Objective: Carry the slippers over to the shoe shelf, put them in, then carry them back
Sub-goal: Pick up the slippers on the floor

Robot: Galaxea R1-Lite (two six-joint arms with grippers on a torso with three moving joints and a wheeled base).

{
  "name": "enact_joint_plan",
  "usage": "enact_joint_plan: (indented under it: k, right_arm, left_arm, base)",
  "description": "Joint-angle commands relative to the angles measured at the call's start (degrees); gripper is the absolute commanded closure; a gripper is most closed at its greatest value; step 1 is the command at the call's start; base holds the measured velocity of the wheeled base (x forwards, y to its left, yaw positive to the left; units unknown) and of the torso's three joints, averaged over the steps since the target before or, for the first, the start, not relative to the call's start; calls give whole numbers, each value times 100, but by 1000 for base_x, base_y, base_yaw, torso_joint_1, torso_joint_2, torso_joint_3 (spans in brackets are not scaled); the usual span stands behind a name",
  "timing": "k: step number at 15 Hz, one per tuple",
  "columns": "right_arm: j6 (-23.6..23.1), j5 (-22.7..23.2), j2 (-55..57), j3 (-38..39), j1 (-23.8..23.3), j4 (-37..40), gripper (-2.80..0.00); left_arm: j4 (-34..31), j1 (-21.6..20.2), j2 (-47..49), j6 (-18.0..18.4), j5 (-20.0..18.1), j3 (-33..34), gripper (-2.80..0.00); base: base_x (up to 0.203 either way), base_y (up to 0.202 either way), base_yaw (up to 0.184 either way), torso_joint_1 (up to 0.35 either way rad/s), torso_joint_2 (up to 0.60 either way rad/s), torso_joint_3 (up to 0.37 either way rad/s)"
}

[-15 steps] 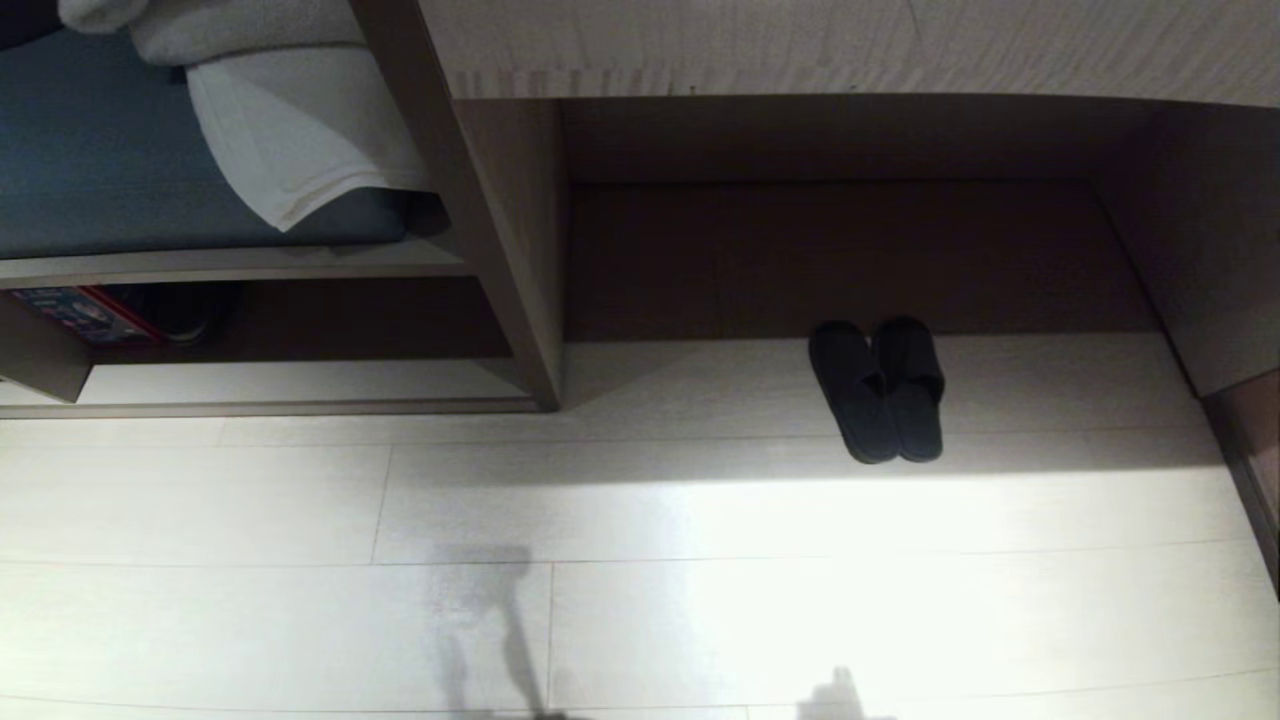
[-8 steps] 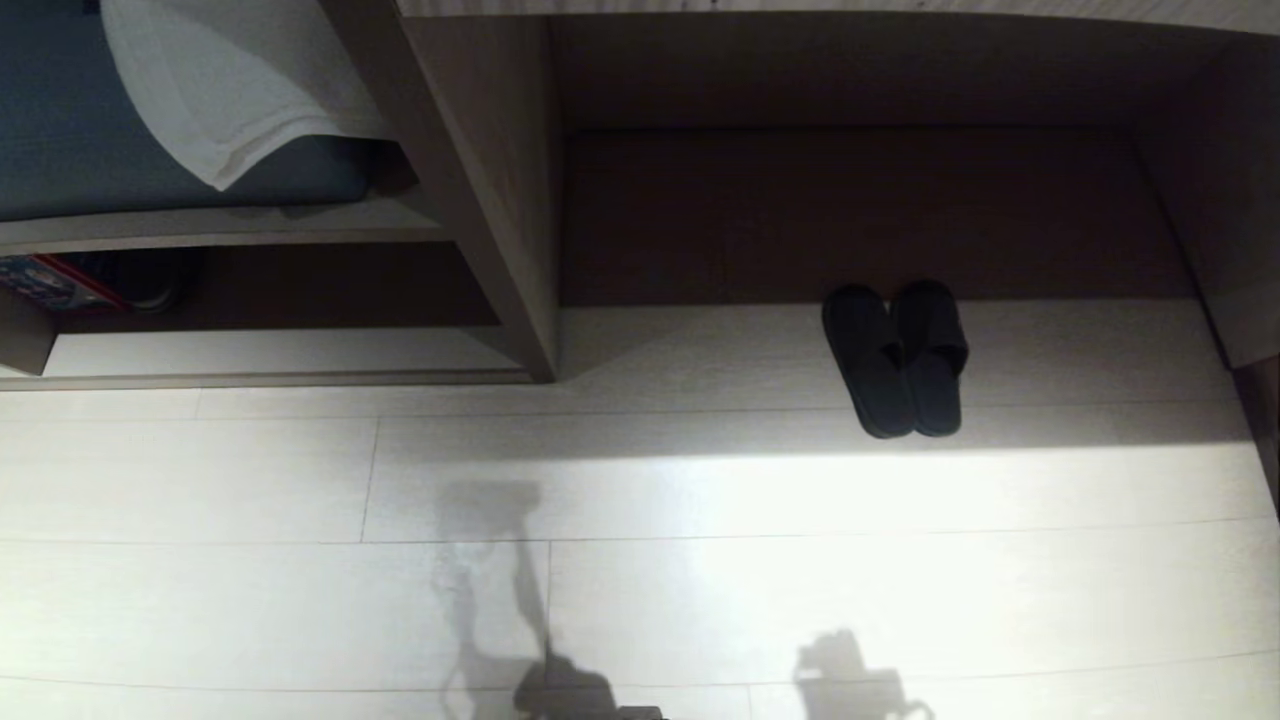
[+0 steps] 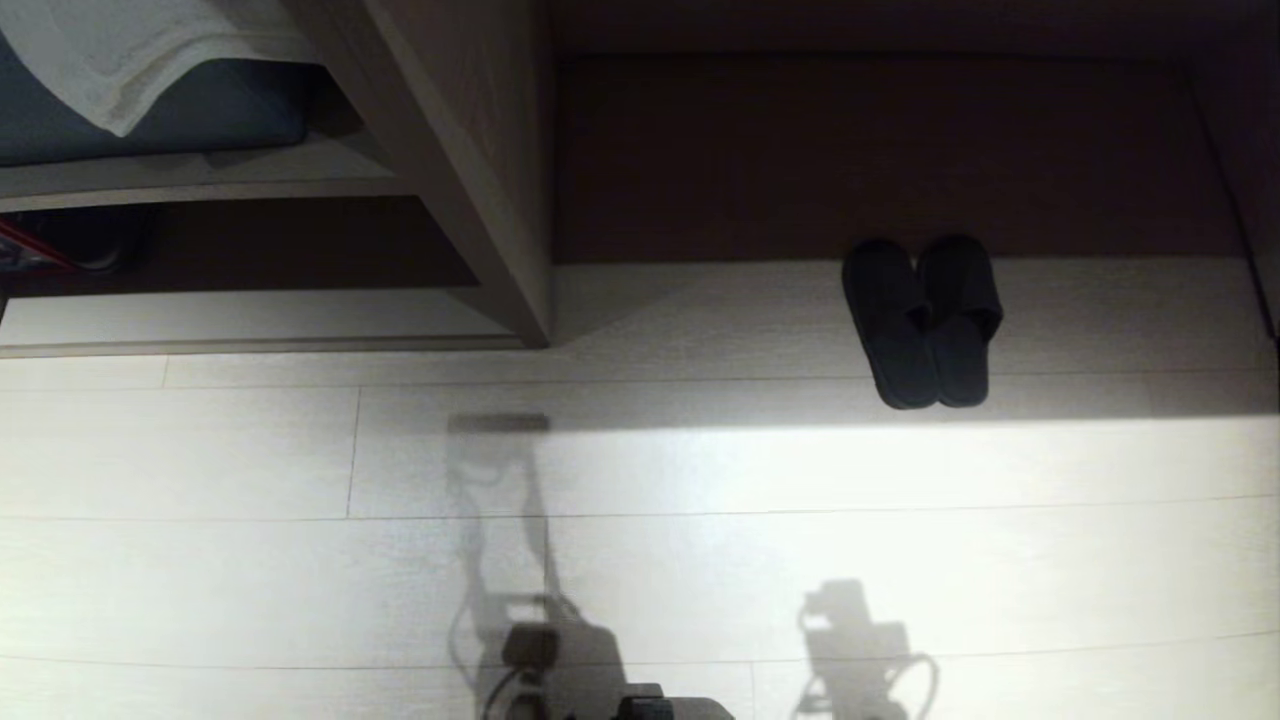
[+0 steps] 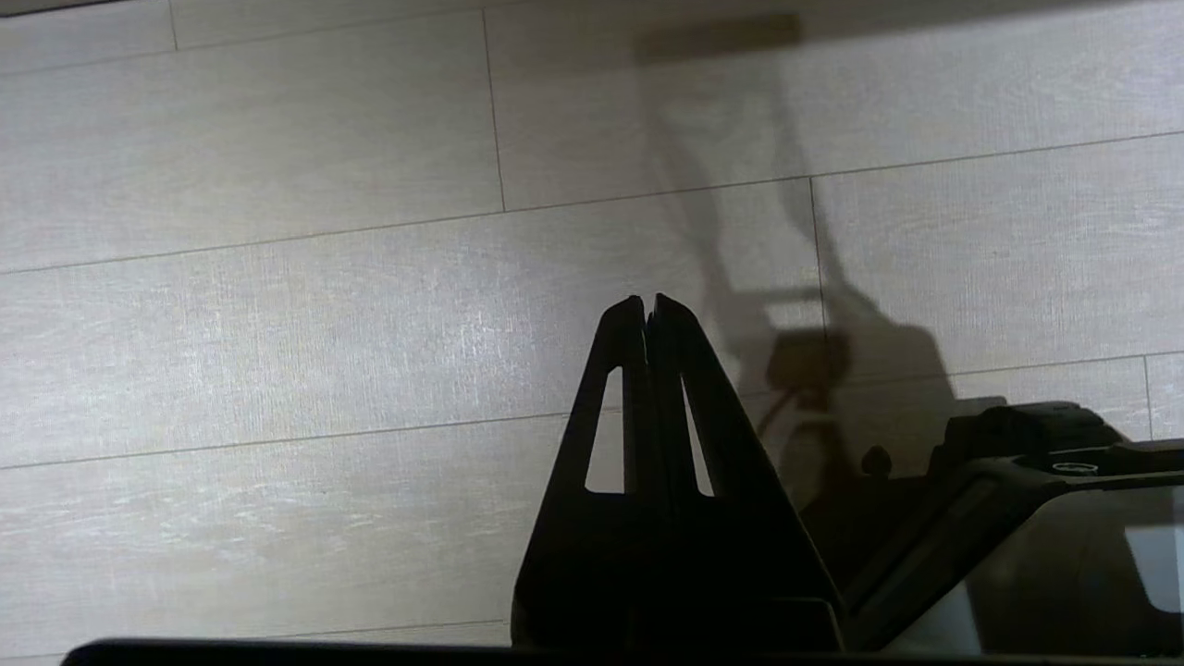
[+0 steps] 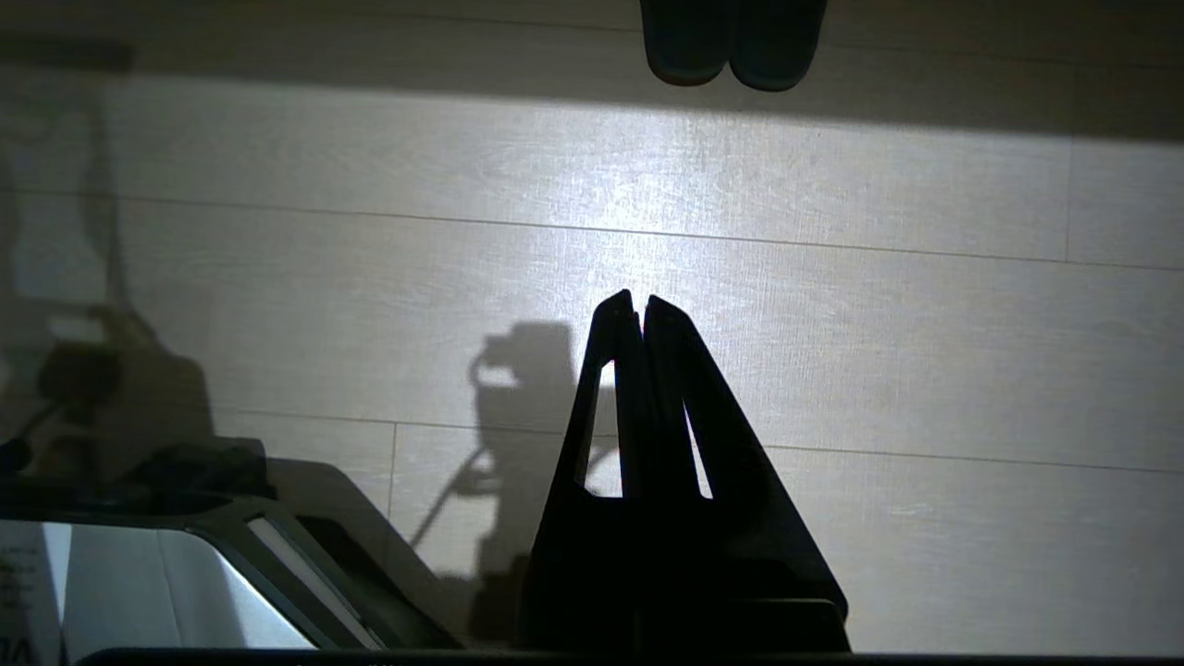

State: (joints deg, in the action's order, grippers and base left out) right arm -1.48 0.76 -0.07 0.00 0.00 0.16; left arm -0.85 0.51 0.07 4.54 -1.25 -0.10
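The slippers (image 3: 925, 320), a flat dark pair lying side by side, rest on the pale floor at the mouth of a wide dark-backed desk recess (image 3: 850, 150), toes toward its back. Their heel ends also show far ahead in the right wrist view as the slippers (image 5: 731, 42). The shoe shelf (image 3: 250, 318), a low pale-board cubby with a dark back, sits to the left past a slanted support panel (image 3: 450, 170). My left gripper (image 4: 646, 301) and right gripper (image 5: 638, 298) both hang shut and empty above bare floor, well short of the slippers. Neither gripper shows in the head view.
A white towel (image 3: 110, 50) drapes over a blue cushion (image 3: 210, 110) above the shoe shelf. A red and blue item (image 3: 20, 255) lies at the shelf's far left. Part of my base (image 3: 640, 705) shows at the floor's near edge. The recess's side wall (image 3: 1265, 200) stands at the right.
The head camera has tilted down, so the whole scene has slid up the picture. My base and the arms' shadows have come into view. The slippers lie where they were.
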Motion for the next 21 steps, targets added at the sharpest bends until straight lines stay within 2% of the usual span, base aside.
enact_joint_plan:
  k: [1,21]
  right_arm:
    - [-2,3,-1,0,0,2,0]
    - [-2,3,-1,0,0,2,0]
  left_arm:
    - [-3,2,1,3,2,10,0]
    - [6,2,1,3,-7,10,0]
  base:
    - [0,0,0,3,2,-203]
    - [0,0,0,2,3,-200]
